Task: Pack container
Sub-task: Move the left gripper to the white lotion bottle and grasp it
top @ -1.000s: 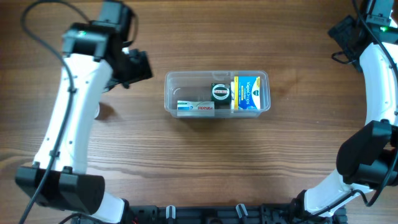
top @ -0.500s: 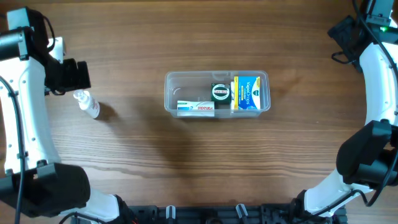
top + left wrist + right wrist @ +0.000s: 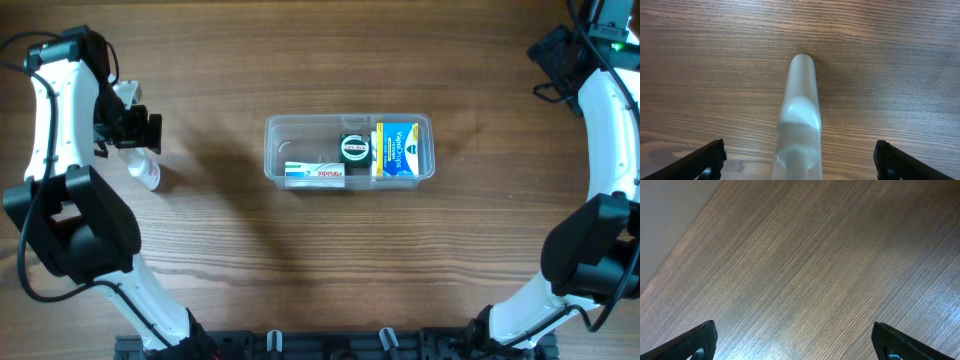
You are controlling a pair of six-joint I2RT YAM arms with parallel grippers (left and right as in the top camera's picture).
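Observation:
The clear plastic container [image 3: 275, 150] sits mid-table. It holds a blue and yellow box [image 3: 404, 148], a round dark tin [image 3: 355, 149] and a toothpaste box [image 3: 314, 174]. A small clear bottle [image 3: 147, 172] stands on the table at the left. My left gripper [image 3: 140, 135] is just above it, open, with the bottle [image 3: 799, 120] standing between the two fingers, untouched. My right gripper [image 3: 799, 342] is open and empty over bare wood at the far right back; its jaws show in the overhead view.
The wooden table [image 3: 320, 260] spreads round the container. The table's far edge [image 3: 680, 250] shows in the right wrist view. The right arm [image 3: 605, 120] runs along the right side.
My left arm has swung from near the container out to the left and come down over the small bottle. The right arm and the container have not moved.

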